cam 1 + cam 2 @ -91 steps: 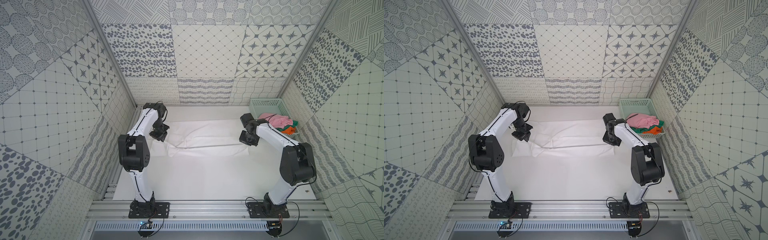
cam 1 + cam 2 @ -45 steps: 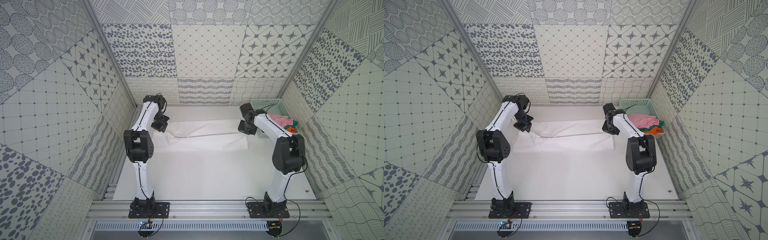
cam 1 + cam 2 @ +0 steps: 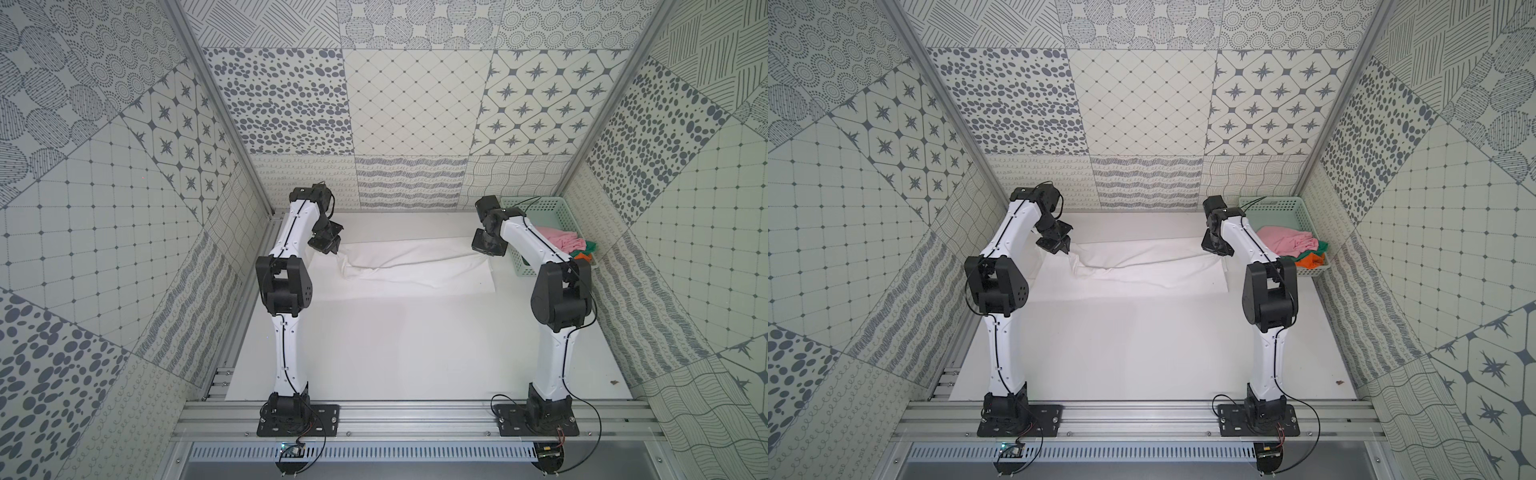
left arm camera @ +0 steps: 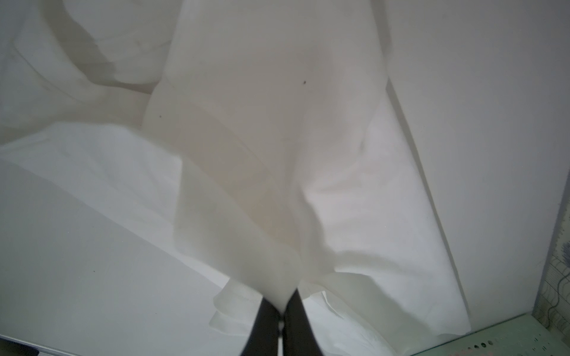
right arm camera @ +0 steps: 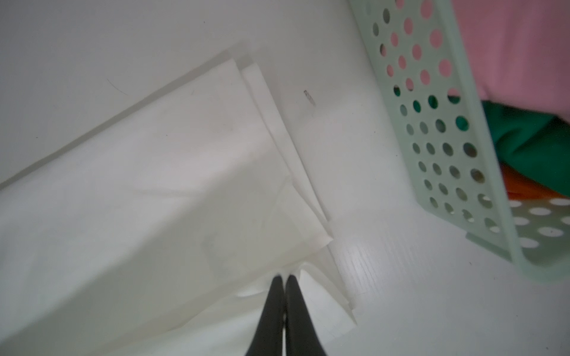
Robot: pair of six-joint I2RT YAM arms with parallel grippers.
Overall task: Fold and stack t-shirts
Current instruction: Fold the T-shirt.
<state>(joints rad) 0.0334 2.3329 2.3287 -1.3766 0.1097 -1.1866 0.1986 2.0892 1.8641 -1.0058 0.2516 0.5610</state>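
A white t-shirt (image 3: 415,272) (image 3: 1142,272) lies across the back of the table, partly folded over itself. Its upper edge hangs lifted and sagging between my two grippers. My left gripper (image 3: 333,250) (image 3: 1065,249) is shut on the shirt's left end; in the left wrist view the cloth (image 4: 262,123) runs out from between the black fingertips of the gripper (image 4: 282,300). My right gripper (image 3: 484,250) (image 3: 1216,248) is shut on the right end, pinching a layered corner (image 5: 154,200) at the tips of the gripper (image 5: 283,279). Pink (image 3: 559,239), green (image 3: 588,248) and orange (image 3: 582,257) t-shirts lie heaped in the basket.
A mint-green perforated basket (image 3: 536,205) (image 3: 1271,203) (image 5: 431,138) stands at the back right corner, close beside the right gripper. Patterned walls close in the back and both sides. The bare white tabletop (image 3: 395,353) stretches in front of the shirt to the arm bases.
Both grippers have moved toward the back wall with the shirt's edge, and the arms' elbows have sunk. The white shirt now lies farther back, beside the basket.
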